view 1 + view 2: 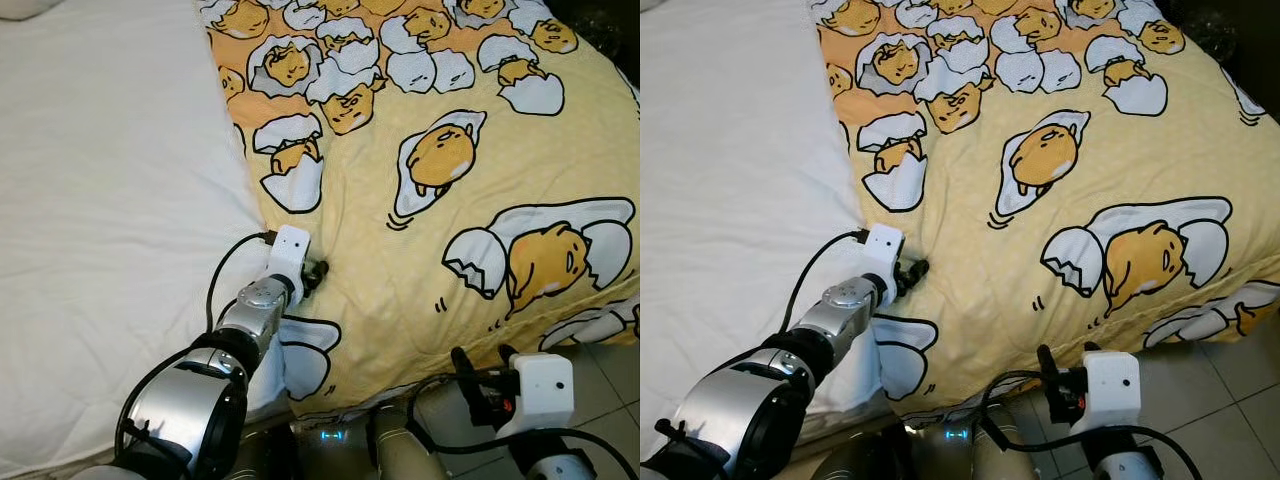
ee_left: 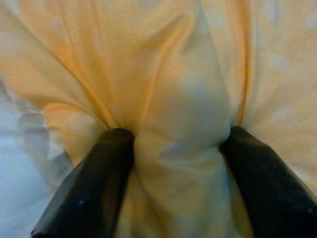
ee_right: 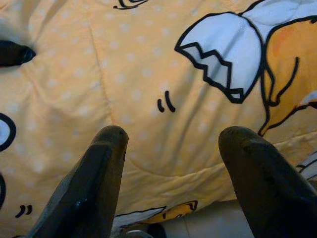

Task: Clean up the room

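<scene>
A: Bedroom, one bed; white sheet (image 1: 110, 200) on the left half, yellow egg-print blanket (image 1: 450, 260) spread across the right half. Entry for the left gripper (image 1: 316, 274)?

B: Fingers (image 2: 99, 183) open wide, pressed into the blanket near its left edge, cloth gathered between them. Item not yet held or moved.

A: Right gripper (image 1: 482, 385)?

B: Fingers (image 3: 94, 188) spread wide, nothing between them; hovering off the near edge of the bed, over the blanket's near hem, tiled floor (image 1: 610, 370) beneath.

A: Handling note?

B: Judgement: make the pinch firm and deep in the fold, draw the edge left over the sheet slowly and low so the thin cloth doesn't slip out. Right gripper could take the near hem to keep it square.
</scene>
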You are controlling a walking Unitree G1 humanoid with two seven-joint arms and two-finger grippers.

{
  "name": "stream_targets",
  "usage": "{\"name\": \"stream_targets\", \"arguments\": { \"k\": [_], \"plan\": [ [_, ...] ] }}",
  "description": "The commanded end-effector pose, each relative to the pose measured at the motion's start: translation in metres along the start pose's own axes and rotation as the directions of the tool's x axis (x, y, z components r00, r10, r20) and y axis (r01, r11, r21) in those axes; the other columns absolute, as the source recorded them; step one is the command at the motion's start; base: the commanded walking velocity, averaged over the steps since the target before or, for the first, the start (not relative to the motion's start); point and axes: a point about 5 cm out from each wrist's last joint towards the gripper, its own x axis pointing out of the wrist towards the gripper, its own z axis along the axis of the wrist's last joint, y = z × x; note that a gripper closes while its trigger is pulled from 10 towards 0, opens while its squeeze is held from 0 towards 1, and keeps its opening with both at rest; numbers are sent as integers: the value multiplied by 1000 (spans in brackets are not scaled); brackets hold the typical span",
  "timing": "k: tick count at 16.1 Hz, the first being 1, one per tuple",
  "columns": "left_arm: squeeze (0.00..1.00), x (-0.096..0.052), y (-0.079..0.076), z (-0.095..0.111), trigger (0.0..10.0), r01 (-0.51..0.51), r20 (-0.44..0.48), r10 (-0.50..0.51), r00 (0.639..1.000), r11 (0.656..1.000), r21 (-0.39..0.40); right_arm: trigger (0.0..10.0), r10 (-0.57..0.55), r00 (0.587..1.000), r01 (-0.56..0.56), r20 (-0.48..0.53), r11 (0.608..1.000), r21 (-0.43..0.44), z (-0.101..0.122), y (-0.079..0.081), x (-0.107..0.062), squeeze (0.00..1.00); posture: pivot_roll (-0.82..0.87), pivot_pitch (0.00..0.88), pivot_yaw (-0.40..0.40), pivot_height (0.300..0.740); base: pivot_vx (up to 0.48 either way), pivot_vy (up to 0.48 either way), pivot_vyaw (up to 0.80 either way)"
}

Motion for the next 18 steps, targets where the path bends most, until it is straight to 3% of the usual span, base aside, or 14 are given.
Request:
{"name": "stream_targets", "arguments": {
  "k": [1, 18],
  "plan": [
    [0, -6, 8, -25, 0, -28, -79, 26, 997, 999, -30, 10000, 38, 999, -38, -10, 999, 26, 0, 4, -2, 0, -402, 261, 64, 740, 0, 0, 0],
    [0, -7, 11, -26, 0, -34, -77, 30, 997, 998, -55, 10000, 73, 997, -72, -28, 997, 22, -3, 8, -2, 0, -391, 257, 61, 740, 0, 0, 0]
  ]
}}
